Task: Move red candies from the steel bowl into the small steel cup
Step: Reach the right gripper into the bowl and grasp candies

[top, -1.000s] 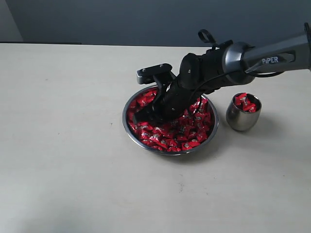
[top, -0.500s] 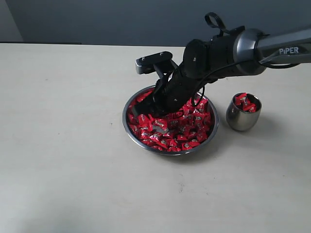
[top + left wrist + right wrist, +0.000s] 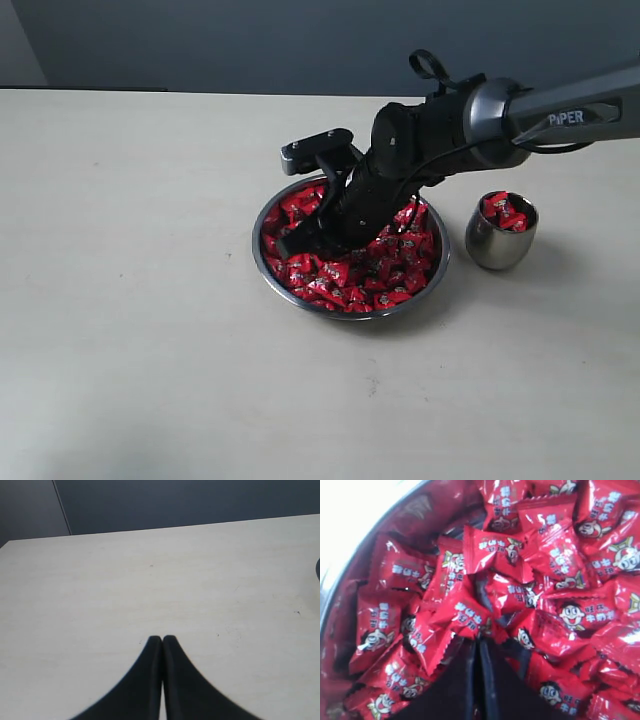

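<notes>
The steel bowl holds a heap of red candies. My right gripper reaches down into the bowl's left part. In the right wrist view its jaws are pressed together, tips pushed under the wrappers of the red candies. Whether a wrapper edge is pinched cannot be told. The bowl's wall curves past at one side. To the right of the bowl stands the small steel cup with a few red candies in it. My left gripper is shut and empty over bare table.
The pale table stretches wide around the bowl and cup. The right arm comes in from the right, passing above and behind the cup. A dark wall runs behind the table's far edge.
The right gripper rose a little out of the candies half a second ago and has dipped back down into the bowl's left part. The cup and bowl have not moved.
</notes>
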Available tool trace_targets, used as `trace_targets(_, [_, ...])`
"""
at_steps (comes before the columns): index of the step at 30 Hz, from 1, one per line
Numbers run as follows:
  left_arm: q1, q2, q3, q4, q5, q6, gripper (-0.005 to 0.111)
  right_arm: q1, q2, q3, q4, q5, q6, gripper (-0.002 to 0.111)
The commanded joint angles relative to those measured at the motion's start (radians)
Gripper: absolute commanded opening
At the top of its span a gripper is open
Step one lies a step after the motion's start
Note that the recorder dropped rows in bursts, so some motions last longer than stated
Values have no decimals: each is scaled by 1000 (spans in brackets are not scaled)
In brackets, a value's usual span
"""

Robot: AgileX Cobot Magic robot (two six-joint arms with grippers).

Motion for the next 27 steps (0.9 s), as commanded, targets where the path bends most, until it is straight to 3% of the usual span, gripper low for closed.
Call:
trace_targets(1, [-8,-5,-8,2,-5,-2,0,-1,-1,-2,-25,8,0,2])
trace_targets(3, [-8,-5,-8,2,-5,-2,0,-1,-3,-2,-27,10,0,12])
trace_targets(6, [-8,-5,-8,2,-5,-2,0,-1,-3,-2,-35,15,0,39])
trace_targets(8, [-8,-5,-8,2,-5,-2,0,-1,-5,-2,-43,15,0,48])
trace_targets(17, [-8,-5,-8,2,-5,-2,0,-1,-30,-14,-49,-34,0,31])
trace_targets(27, [-8,-5,-8,2,-5,-2,0,10,19,-54,-27,-24,-3,31])
